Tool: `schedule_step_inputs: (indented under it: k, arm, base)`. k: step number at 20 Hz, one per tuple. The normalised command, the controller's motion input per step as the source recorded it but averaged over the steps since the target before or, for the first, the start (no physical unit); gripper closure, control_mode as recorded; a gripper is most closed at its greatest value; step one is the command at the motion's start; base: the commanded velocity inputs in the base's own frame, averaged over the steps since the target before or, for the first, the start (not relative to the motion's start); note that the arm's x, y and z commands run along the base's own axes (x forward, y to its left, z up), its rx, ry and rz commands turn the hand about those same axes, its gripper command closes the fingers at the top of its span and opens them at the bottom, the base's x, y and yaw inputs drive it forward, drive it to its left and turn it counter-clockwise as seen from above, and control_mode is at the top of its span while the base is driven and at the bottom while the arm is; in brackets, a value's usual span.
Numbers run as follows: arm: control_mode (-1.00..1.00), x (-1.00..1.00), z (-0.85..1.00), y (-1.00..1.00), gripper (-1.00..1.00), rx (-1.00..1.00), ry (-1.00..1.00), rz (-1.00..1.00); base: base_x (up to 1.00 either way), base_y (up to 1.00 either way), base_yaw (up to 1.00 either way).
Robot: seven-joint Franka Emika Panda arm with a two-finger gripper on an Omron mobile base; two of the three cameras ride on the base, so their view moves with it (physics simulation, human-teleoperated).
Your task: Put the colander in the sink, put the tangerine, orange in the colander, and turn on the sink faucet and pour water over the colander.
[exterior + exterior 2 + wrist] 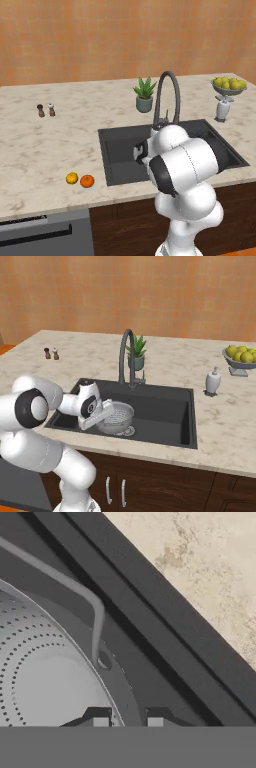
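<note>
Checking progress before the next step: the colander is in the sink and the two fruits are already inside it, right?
Not quite. The colander is in the sink, but the tangerine and orange lie on the counter left of it, as the left base view shows.

Left base view: set behind the arm, looking forward and down over the counter [45,145], arm bulk blocking much of the sink [117,150]. Right base view: same sink [165,411] and faucet [125,356] seen from the other side, the colander [117,416] plain within. Hand view: pressed close over the colander rim [60,632], probably angled toward the basin's edge.
</note>
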Motion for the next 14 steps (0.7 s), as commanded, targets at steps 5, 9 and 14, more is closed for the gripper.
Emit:
schedule_step_inputs:
  k: [5, 9, 14]
  arm:
    - [-1.00, 0.51, 0.00, 0.45, 1.00, -0.22, 0.06, -0.62]
    - [-1.00, 0.58, 0.01, 0.39, 1.00, -0.23, 0.10, -0.61]
    - [-1.00, 0.48, 0.00, 0.40, 1.00, -0.12, 0.08, -0.55]
  base:
    - [0.00, 0.00, 0.00]
    - [0.00, 0.00, 0.00]
    - [0.00, 0.00, 0.00]
